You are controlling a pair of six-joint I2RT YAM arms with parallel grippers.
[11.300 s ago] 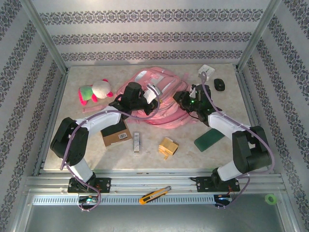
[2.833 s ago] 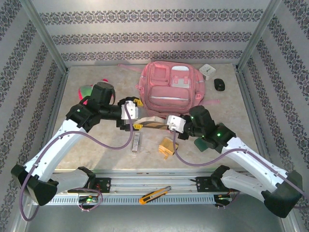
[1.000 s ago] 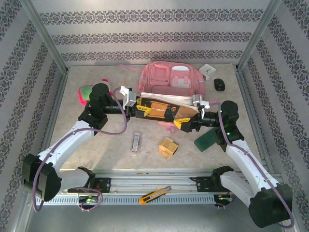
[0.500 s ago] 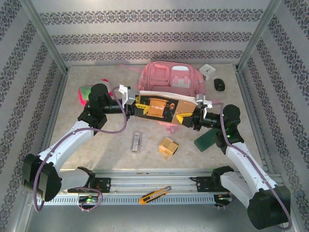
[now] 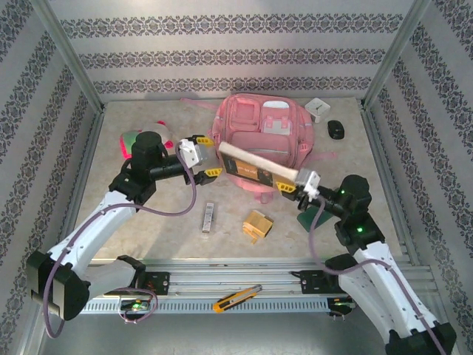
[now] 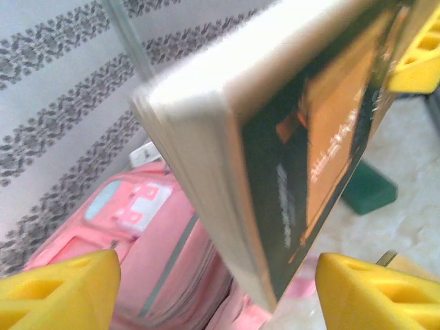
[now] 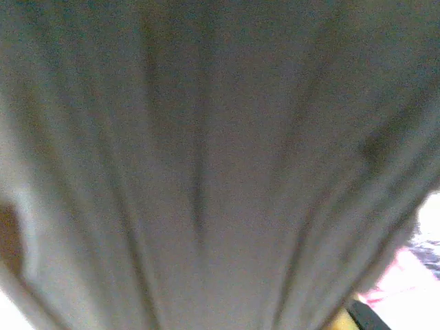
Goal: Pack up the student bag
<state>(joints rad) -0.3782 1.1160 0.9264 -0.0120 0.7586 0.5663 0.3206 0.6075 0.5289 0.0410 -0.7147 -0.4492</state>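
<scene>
Right gripper (image 5: 290, 187) is clamped on the near-right end of a hardback book (image 5: 255, 164) and carries it alone, clear of the table (image 5: 148, 214). Left gripper (image 5: 207, 155) is wide apart. In the left wrist view its yellow fingertips (image 6: 58, 292) stand either side of the book's free end with a gap on both sides.

The student bag (image 5: 262, 122) lies flat at the back centre of the table, front pockets up. It sits far-left of the right gripper, and the book hangs over its near half. The left gripper is just beside the bag's left edge.

- **Bag axis:** runs near-to-far.
- **Book axis:** runs diagonally across that, far-left to near-right.
- **Bag opening:** can't tell which end has the main opening, or whether it's unzipped.

Judgement: the next move hinges on turning the book's long axis in line with the bag's.
</scene>
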